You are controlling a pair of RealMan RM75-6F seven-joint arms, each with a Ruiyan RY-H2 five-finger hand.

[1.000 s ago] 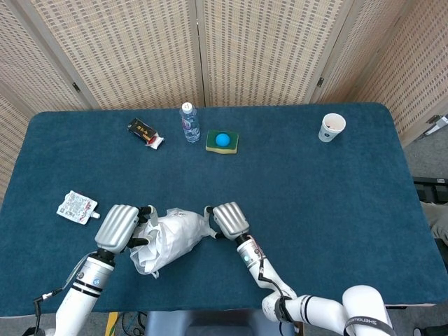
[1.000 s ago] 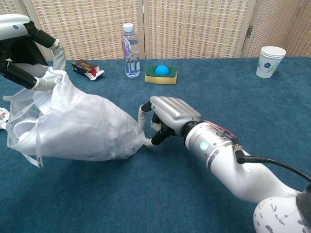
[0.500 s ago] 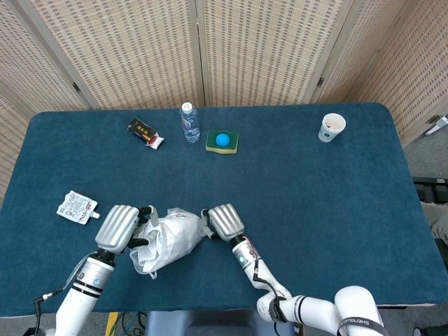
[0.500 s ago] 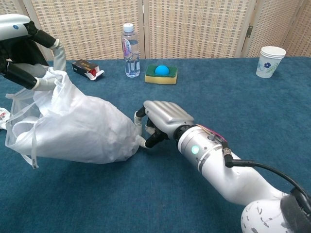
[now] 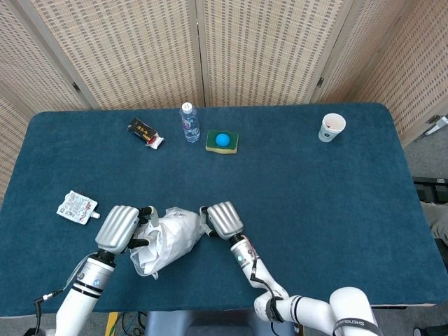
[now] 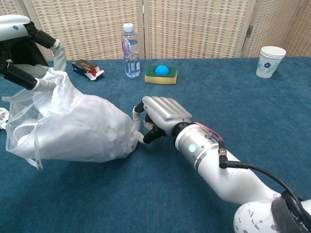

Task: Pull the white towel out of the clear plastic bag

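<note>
The clear plastic bag [image 6: 77,126] lies on the table near its front edge, with the white towel [image 5: 168,236] bunched inside it. My left hand [image 5: 117,227] grips the bag's open end and holds it raised, as the left hand [image 6: 22,46] shows in the chest view. My right hand [image 6: 163,114] pinches the bag's closed corner against the table; from the head view the right hand [image 5: 222,220] sits just right of the bag [image 5: 164,238]. The towel stays wholly within the bag.
At the back stand a water bottle [image 5: 189,123], a green sponge with a blue ball [image 5: 222,141] and a small dark box [image 5: 145,131]. A paper cup [image 5: 332,127] is far right. A printed packet [image 5: 76,206] lies left of my left hand.
My right hand has slid slightly left toward the bag, closing its fingers on the closed corner. The left hand has held still.
</note>
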